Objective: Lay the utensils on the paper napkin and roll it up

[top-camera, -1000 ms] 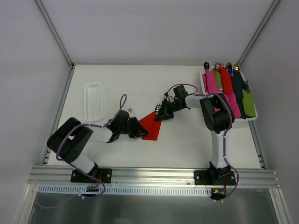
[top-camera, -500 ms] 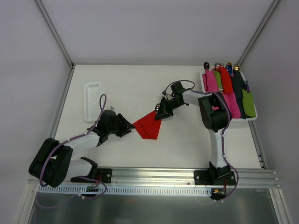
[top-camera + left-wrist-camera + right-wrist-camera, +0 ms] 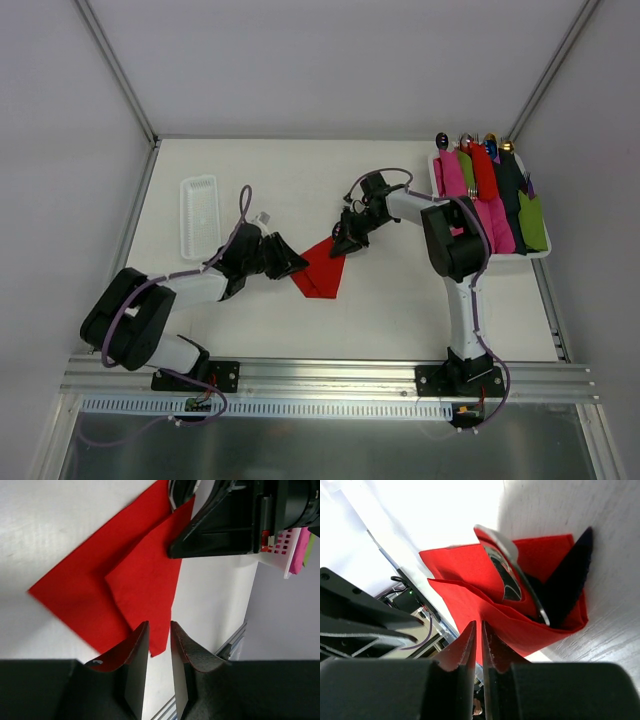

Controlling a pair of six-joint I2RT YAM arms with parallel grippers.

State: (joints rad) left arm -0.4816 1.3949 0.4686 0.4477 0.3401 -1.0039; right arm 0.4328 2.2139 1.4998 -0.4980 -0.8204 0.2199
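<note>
1. The paper napkin [image 3: 322, 270] is pictured near the middle of the white table [image 3: 300, 180], folded over on itself so that a smaller red flap lies across a larger red layer.
2. One of the utensils [image 3: 512, 572], a shiny silver spoon, is seen from the right wrist camera tucked between the napkin's folds, its bowl tilted up against the paper. A dark pointed shape lies beside it; what it is cannot be made out.
3. The left gripper [image 3: 297, 268] is held low at the napkin's left side. Its fingers [image 3: 137, 650] are parted by a narrow gap, in which the napkin's near corner and a strip of bare table are visible. No pinch on the paper is seen.
4. The right gripper [image 3: 343, 243] is set at the napkin's far, upper corner. Its fingers [image 3: 462, 650] are drawn almost together, with only a thin slit left between them. The napkin's edge is caught there.
5. A white ribbed tray [image 3: 200, 215] is shown well apart, at the table's left side.
6. A white basket [image 3: 540, 255] at the right edge is filled with rolled bundles [image 3: 480, 180] in pink, green, red and dark colours.
</note>
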